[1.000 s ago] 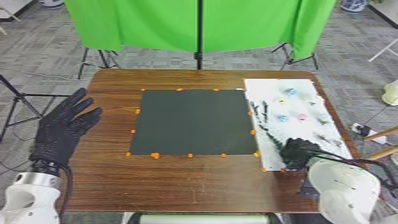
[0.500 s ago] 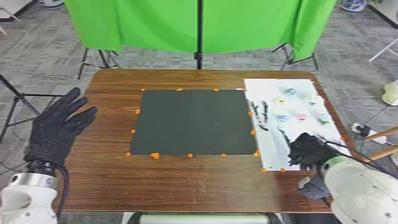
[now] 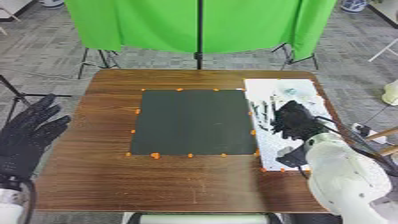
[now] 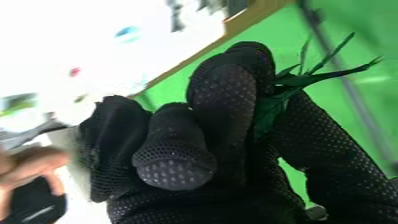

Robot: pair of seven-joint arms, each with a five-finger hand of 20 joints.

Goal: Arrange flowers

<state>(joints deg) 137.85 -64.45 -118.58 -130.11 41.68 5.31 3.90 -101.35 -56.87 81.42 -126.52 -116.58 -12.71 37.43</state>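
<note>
In the head view, the right hand [image 3: 298,120] at the right of the frame covers part of the white board [image 3: 262,86] and whatever lies beneath; the left hand [image 3: 25,134] is cut off by the left edge, the green cloth [image 3: 151,25] by the top edge. The dark stems [image 3: 264,111] are too small to separate. In the right wrist view, the glove hides the leaves' [image 4: 306,78] base, and the blooms [image 4: 127,34] are blurred.

Brown wooden table [image 3: 178,187]: dark rectangular mat [image 3: 194,122], on top; white rectangular sheet [image 3: 272,157], right of mat, small pale flowers [image 3: 290,92] on it; green cloth backdrop [image 3: 151,30], behind.
</note>
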